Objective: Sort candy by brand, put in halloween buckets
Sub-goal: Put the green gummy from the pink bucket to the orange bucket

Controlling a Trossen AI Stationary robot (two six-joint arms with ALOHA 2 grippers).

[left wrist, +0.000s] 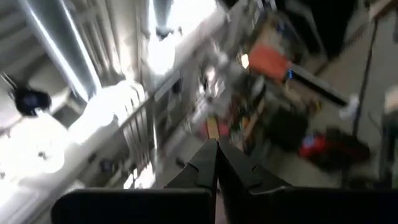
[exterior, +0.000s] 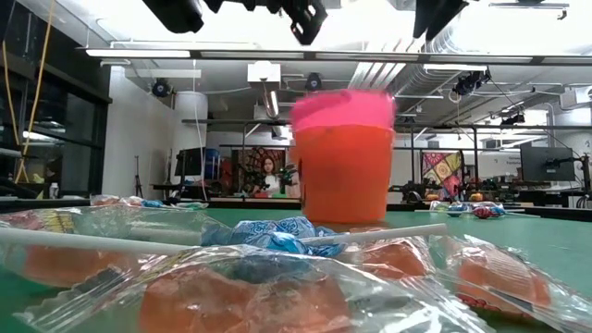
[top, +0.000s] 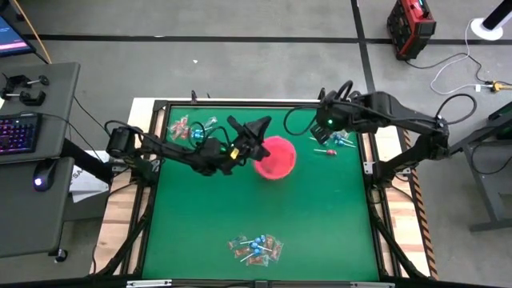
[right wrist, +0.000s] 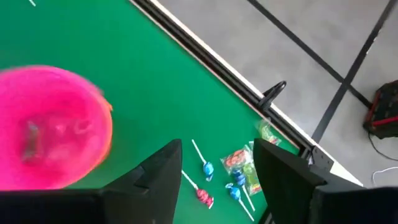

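A pink bucket stands near the table's middle. In the low view it shows a pink rim over an orange body, as if nested in the orange bucket, and it is blurred. It also shows in the right wrist view. My left gripper is shut and empty, tipped upward, just left of the bucket and above it. My right gripper is open and empty above lollipops and red wrapped candy at the far right. More candy lies in a pile at the near edge and another at the far left.
The green mat is framed by a raised dark rail. The near candy pile fills the low view's foreground. Open green mat lies between the bucket and the near pile. A desk with a keyboard stands left of the table.
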